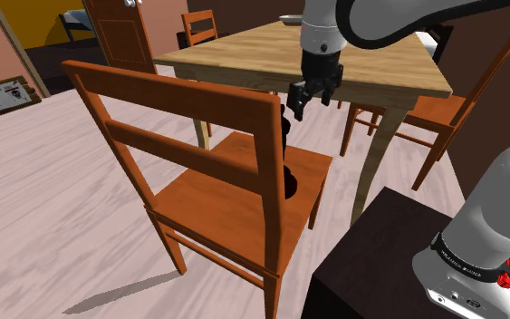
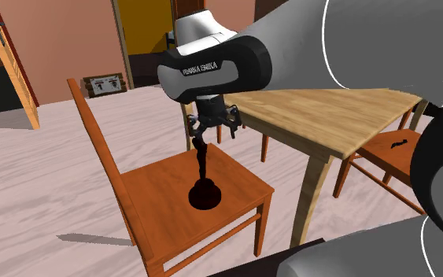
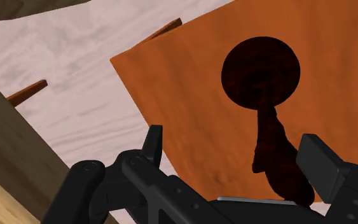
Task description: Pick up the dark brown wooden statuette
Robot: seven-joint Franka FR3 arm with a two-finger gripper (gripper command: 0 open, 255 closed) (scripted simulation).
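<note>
Starting at the second exterior view's left, the chair point(image 2: 145, 189) lifts its slatted back at the seat's left edge, with bare floor point(image 2: 38, 181) beyond it. The dark brown statuette point(image 2: 204, 193) stands upright near the middle of the seat, and bare seat shows all round its round base out to the edges. The claw point(image 2: 212, 130) hangs off to one side of its slim top with its jaws spread wide, gripping nothing. In the wrist view the fingers point(image 3: 153, 143) stand well apart; the statuette's upper part lies close beside one of them and leaves an open gap to the other. Just right of the claw runs the table point(image 2: 330, 110) edge, its corner leg beside the seat's right edge, and a second chair point(image 2: 385, 153) stands further right.
</note>
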